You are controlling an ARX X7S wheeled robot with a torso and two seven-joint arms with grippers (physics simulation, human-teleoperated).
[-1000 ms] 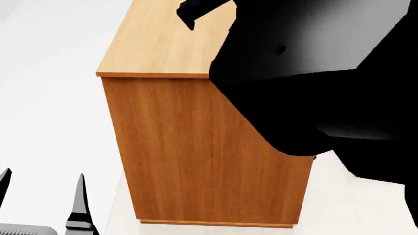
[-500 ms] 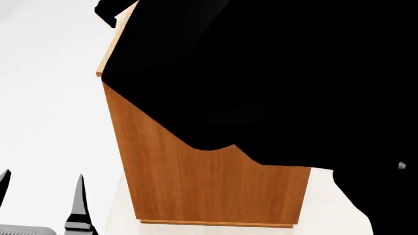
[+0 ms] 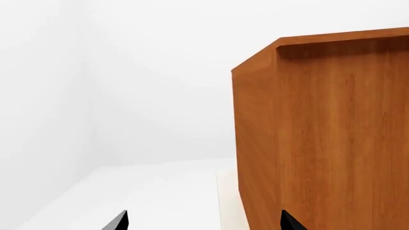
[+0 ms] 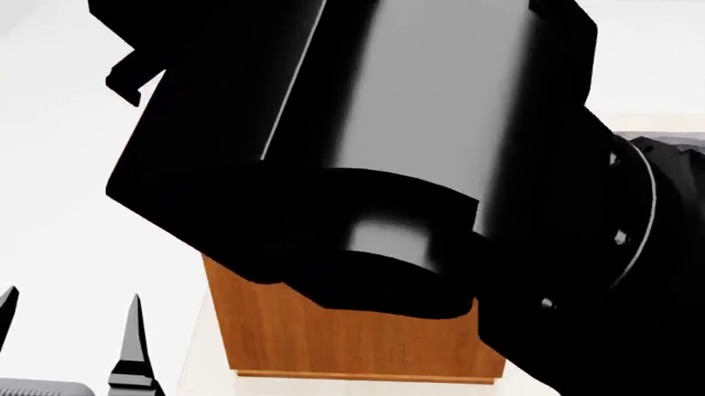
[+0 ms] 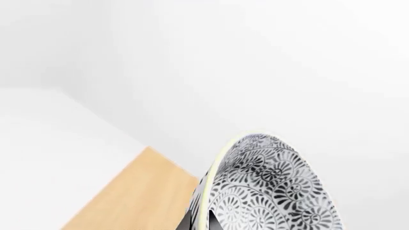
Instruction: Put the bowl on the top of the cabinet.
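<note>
My right hand (image 5: 199, 218) grips the bowl (image 5: 271, 187) by its rim, tilted, above the cabinet (image 5: 137, 191) top's edge. I should level it over the top's middle, then lower. My left hand (image 3: 203, 223) hangs released beside the cabinet.

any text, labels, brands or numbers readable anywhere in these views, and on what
None. No words, labels, brands or numbers show in any view.
The bowl carries only a grey floral pattern.
The cabinet shows plain wood grain.
The black right arm filling the head view bears no marking.
</note>
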